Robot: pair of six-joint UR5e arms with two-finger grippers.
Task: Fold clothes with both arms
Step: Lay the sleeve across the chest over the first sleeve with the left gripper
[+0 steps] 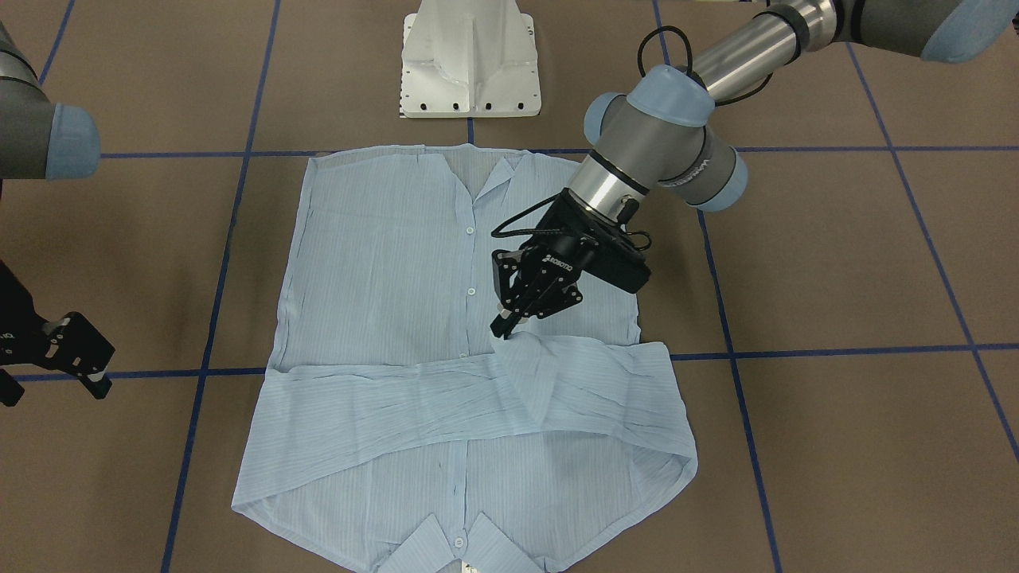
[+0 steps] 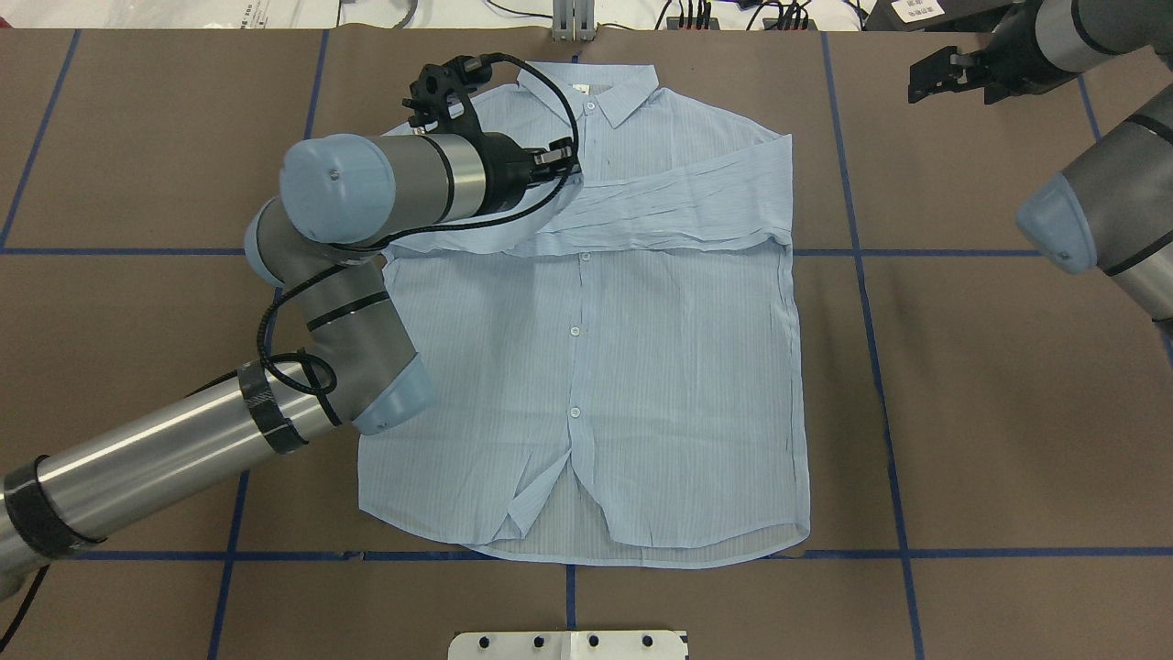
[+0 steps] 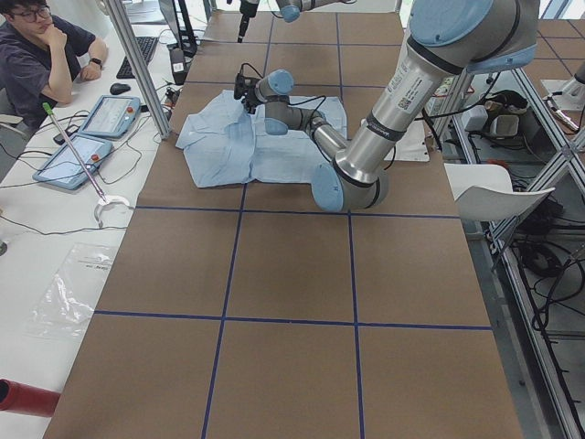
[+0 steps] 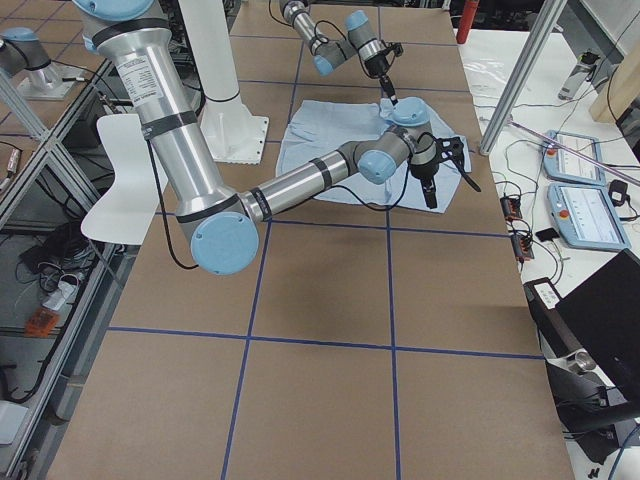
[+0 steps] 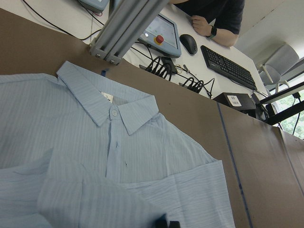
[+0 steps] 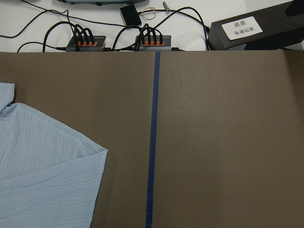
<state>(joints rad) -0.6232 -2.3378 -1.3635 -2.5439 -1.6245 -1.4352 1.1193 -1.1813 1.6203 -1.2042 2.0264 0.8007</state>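
The pale-blue striped shirt point(image 1: 382, 263) lies flat, buttons up, on the brown table, with its collar point(image 2: 591, 87) on the side away from the robot. One sleeve point(image 2: 687, 206) is folded across the chest. My left gripper point(image 1: 503, 328) is over the chest, shut on the end of another sleeve, which rises to a point at its tips. It also shows in the overhead view point(image 2: 570, 165) and the left wrist view point(image 5: 167, 222). My right gripper point(image 1: 54, 391) is open and empty, off the shirt beyond its collar-side corner point(image 6: 42, 161). It also shows in the overhead view point(image 2: 927, 81).
The white pedestal base point(image 1: 470, 60) stands at the hem side of the shirt. Blue tape lines point(image 6: 153, 142) cross the table. Cables and power strips point(image 6: 118, 40) lie past the far edge, where a seated person point(image 3: 41, 46) and teach pendants point(image 3: 87, 137) are.
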